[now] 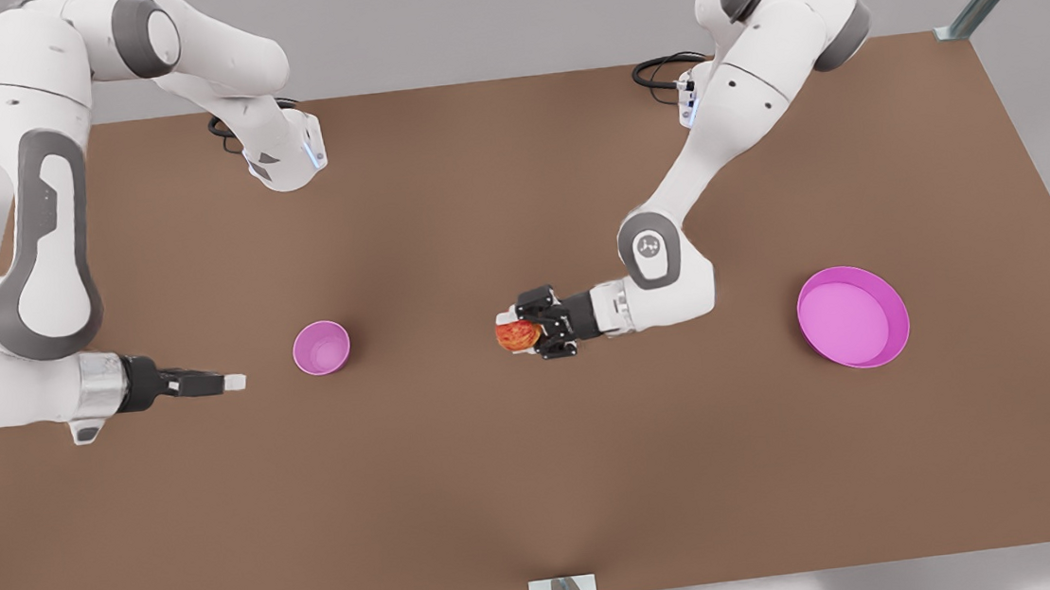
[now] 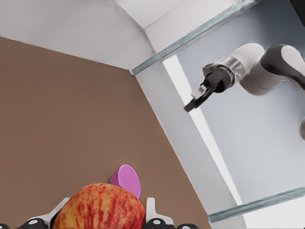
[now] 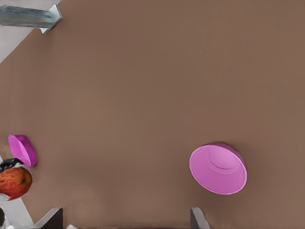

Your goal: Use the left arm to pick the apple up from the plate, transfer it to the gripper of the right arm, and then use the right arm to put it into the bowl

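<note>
A flat brown table [image 1: 523,485] carries two pink dishes set well apart — a small bowl [image 1: 320,347] toward the front view's left, a wider plate [image 1: 852,317] toward its right.

The bowl [image 1: 322,348] stood left of centre in the front view, the plate [image 1: 853,317] at far right, the apple [image 1: 517,336] between them, above the table [image 1: 542,484].

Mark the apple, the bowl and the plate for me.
apple [image 1: 516,336]: front view, its red side showing between the left gripper's fingers.
bowl [image 1: 321,348]: front view, inner floor.
plate [image 1: 852,318]: front view, bare middle.
</note>
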You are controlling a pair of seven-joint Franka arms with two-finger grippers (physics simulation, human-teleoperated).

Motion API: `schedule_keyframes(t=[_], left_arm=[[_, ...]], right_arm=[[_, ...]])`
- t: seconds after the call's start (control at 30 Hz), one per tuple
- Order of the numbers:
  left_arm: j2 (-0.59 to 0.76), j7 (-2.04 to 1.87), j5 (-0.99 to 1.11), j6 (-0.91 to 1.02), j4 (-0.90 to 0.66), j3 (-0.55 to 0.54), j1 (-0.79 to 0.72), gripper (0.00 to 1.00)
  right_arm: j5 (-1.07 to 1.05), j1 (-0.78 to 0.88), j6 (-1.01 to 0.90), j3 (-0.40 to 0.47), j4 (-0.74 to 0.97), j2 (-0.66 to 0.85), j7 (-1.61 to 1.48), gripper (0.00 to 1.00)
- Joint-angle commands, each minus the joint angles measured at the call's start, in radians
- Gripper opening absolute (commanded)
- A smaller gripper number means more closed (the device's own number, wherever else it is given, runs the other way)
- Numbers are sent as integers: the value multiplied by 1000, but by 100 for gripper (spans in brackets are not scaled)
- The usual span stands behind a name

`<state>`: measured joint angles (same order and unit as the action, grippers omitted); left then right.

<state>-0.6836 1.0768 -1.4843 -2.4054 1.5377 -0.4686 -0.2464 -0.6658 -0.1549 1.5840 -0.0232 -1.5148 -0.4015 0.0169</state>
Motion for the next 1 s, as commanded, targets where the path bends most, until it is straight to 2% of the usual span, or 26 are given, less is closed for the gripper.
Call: schedule_keyframes(t=[0.0,0.17,0.27,0.33,0.47,0.6,0.7,0.9,0.97], left_arm=[[-91,528,-85,11,-131,-2,-43,79],[-283,580,-88,-101,-378,-2,-175,79],[-306,565,-90,-138,-418,-7,-183,79],[-310,565,-90,-139,-426,-5,-182,79],[-330,565,-90,-143,-445,-5,-189,79],[-335,566,-90,-150,-453,-5,-198,79],[-392,551,-90,-184,-547,-7,-243,79],[-415,549,-90,-202,-579,-7,-264,79],[-415,551,-91,-202,-579,-7,-264,79]], right_arm=[[-259,0,34,-1,-31,-10,-212,100],[-463,20,83,-23,-65,-76,-402,100],[-548,43,114,-26,-71,-123,-480,100],[-659,48,114,-27,-139,-132,-587,100],[-741,48,113,-57,-159,-166,-617,100],[-749,63,116,-64,-151,-189,-603,100],[-784,120,186,-66,-153,-224,-574,100],[-770,135,175,-95,-168,-223,-554,100],[-770,129,120,-95,-169,-221,-557,100]])
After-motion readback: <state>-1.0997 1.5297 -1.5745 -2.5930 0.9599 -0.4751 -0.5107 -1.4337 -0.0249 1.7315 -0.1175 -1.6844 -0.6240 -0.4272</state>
